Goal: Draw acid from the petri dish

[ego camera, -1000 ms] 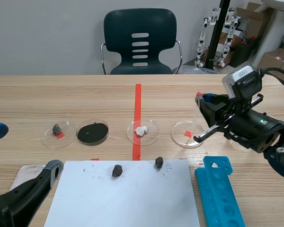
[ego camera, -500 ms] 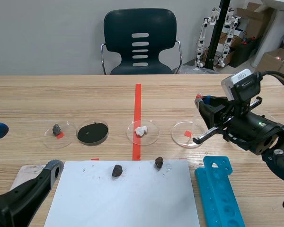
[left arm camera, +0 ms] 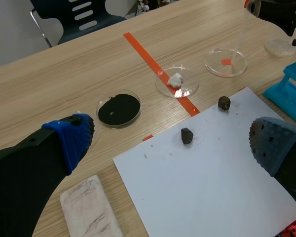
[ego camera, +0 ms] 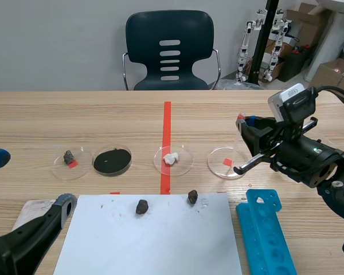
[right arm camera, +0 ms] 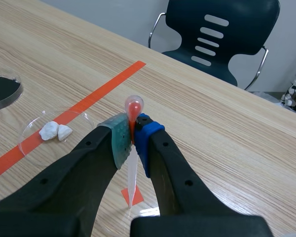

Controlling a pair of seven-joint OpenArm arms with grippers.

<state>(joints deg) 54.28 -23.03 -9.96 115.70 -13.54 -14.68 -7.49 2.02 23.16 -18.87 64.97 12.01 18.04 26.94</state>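
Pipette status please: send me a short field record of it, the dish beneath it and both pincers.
Pipette: upright, gripped just below its red bulb.
Right pincer: shut on the pipette.
Tip: pointing down at the red mark inside the clear petri dish; contact cannot be told.
Liquid: not discernible in the dish or the stem.
Left pincer: open, holding nothing, to the left of the white paper.
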